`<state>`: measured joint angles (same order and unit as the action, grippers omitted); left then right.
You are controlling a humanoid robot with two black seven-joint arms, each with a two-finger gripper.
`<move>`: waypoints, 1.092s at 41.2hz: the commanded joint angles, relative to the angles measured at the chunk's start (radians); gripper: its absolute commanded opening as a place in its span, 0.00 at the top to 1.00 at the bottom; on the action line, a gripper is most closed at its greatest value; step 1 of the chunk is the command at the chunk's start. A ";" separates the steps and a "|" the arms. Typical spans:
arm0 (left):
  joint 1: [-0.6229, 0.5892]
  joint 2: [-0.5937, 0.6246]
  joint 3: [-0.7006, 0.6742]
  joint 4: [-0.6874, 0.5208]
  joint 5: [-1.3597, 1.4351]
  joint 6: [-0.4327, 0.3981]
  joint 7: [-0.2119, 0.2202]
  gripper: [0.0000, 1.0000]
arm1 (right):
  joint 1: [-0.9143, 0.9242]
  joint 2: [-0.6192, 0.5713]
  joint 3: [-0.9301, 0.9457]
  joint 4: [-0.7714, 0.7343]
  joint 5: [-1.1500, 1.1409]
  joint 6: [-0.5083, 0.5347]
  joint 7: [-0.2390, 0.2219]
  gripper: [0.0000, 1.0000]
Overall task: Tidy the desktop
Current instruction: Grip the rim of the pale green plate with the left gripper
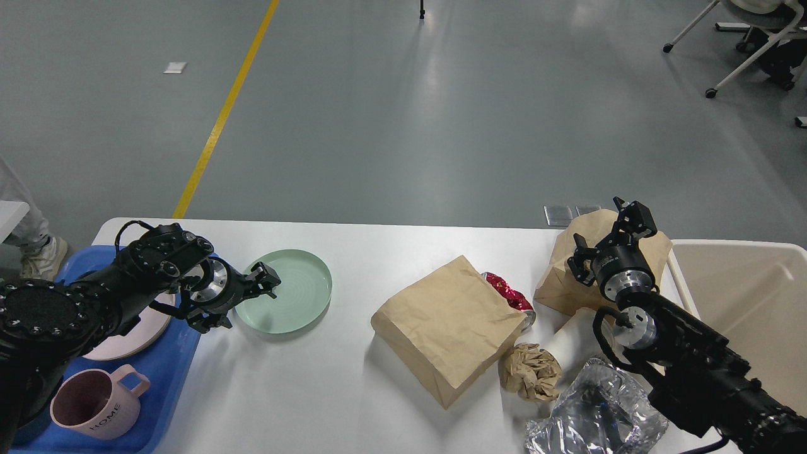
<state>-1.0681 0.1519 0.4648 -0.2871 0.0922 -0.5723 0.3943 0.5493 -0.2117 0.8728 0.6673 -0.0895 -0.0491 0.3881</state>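
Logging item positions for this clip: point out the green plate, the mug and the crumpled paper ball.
green plate (pixel 291 291), head view, on its flat centre.
mug (pixel 93 408), head view, on its outer wall near the lettering.
paper ball (pixel 531 371), head view, on its crumpled middle.

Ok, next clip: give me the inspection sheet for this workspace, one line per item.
Surface: white desktop, partly covered, bare in the middle front.
Job's things: green plate on the desktop; pink plate and pink mug in the blue tray.
Clutter: large paper bag, second paper bag, red foil wrapper, crumpled paper ball, clear plastic wrap.
Grippers: left gripper at the green plate's left rim, grip unclear; right gripper open over the second bag.
Cables: black cable looped on the right arm.
Surroundings: beige bin at right, grey floor with yellow line, office chair.
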 commanded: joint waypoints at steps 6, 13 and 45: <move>0.002 0.025 0.000 -0.006 -0.002 -0.005 -0.003 0.05 | 0.000 0.000 0.000 -0.002 -0.001 0.000 0.000 0.00; 0.008 0.029 -0.003 -0.006 -0.009 -0.005 -0.005 0.09 | 0.001 0.000 0.000 -0.002 -0.001 0.000 0.000 0.00; 0.051 0.031 -0.041 -0.004 -0.022 0.052 -0.005 0.31 | 0.001 0.000 0.000 -0.002 0.000 0.000 0.000 0.00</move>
<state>-1.0177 0.1820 0.4244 -0.2905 0.0706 -0.5143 0.3881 0.5507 -0.2117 0.8728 0.6657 -0.0895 -0.0491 0.3881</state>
